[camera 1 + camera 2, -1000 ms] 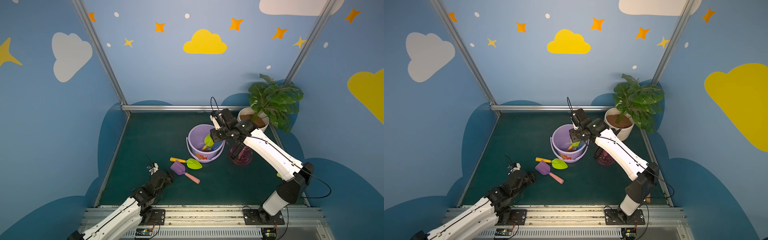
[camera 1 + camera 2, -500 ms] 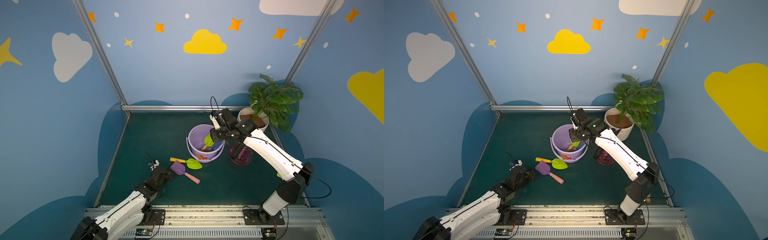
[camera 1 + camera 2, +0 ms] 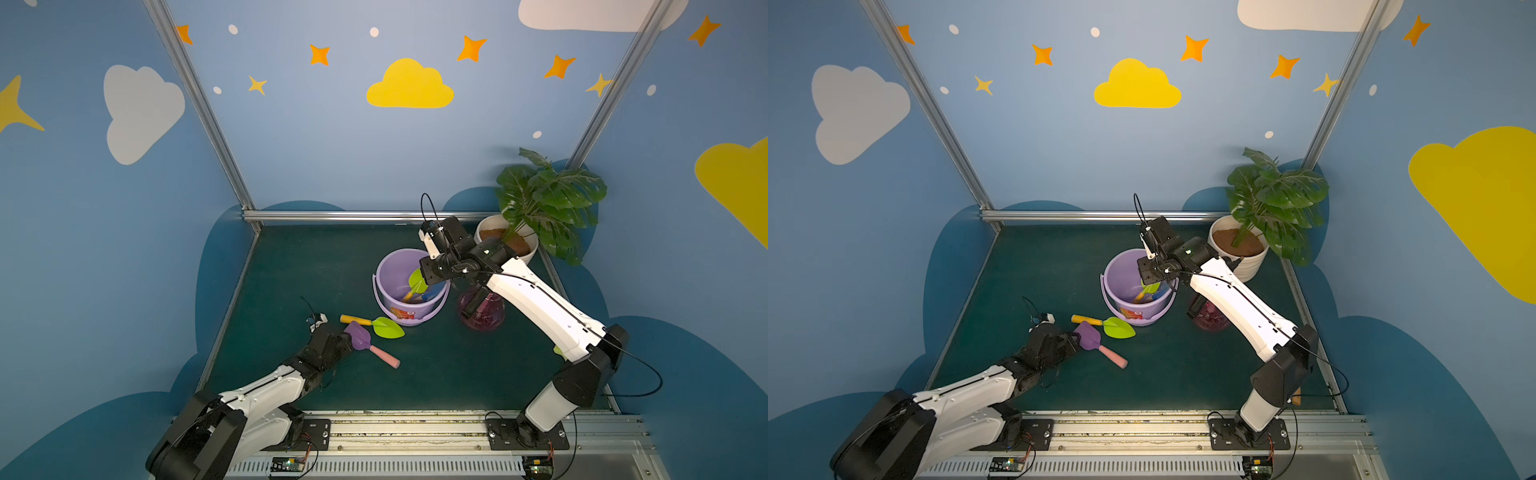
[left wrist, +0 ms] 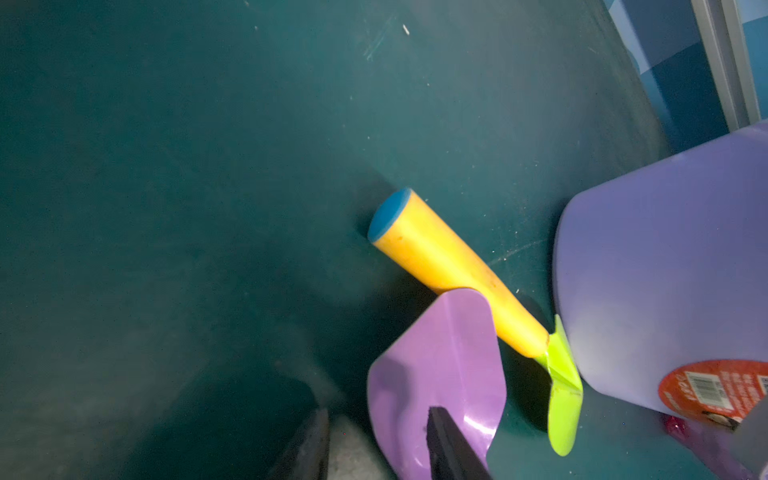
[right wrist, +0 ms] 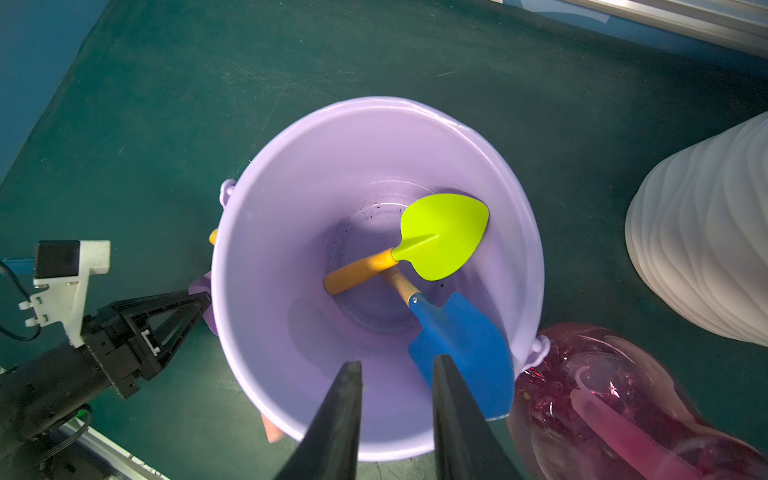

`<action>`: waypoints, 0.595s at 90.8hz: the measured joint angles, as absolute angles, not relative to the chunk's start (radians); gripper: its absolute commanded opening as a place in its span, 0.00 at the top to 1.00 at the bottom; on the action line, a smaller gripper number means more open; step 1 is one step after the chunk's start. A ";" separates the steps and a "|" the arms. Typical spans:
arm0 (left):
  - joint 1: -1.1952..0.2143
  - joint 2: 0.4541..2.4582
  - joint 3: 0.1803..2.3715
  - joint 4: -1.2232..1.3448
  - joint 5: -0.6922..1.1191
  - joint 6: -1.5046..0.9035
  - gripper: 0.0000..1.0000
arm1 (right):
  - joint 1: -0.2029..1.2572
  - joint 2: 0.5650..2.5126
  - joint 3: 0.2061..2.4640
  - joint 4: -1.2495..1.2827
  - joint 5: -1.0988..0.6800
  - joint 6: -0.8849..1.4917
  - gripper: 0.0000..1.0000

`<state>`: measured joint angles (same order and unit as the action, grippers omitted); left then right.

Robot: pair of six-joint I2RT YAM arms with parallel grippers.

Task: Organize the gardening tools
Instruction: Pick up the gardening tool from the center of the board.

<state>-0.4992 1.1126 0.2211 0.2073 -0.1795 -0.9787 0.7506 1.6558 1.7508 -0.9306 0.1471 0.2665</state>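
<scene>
Straddling the purple trowel [image 4: 436,361] edge, left fingers [image 4: 446,449] gape; right fingers [image 5: 336,424] hang narrowly parted, empty, over bucket [image 5: 374,104].

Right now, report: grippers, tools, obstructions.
Left gripper open, straddling blade edge of purple trowel. Right gripper open over bucket, empty. Lime trowel, blue trowel inside bucket. Second lime trowel on mat, beside purple blade.

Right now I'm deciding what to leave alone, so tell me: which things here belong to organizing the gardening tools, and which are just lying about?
Belong to the job:
stowed lime-green trowel; stowed blue trowel; loose lime-green trowel; loose purple trowel with pink handle; pink spray bottle; lilac bucket, which holds the two stowed trowels.

Just lying about:
white ribbed plant pot; leafy plant.
</scene>
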 measured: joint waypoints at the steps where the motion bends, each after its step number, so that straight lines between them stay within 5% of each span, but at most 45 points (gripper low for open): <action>1: -0.499 1.115 0.222 0.210 -0.177 -0.977 0.59 | 0.751 1.656 1.751 -0.931 0.147 0.266 0.71; 54: -0.498 1.142 0.234 0.245 -0.150 -0.968 0.82 | 0.751 1.656 1.751 -0.930 0.145 0.265 0.74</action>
<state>-0.4976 1.1419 0.2337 0.2451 -0.1501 -0.9680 0.7506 1.6562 1.7508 -0.9302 0.1452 0.2646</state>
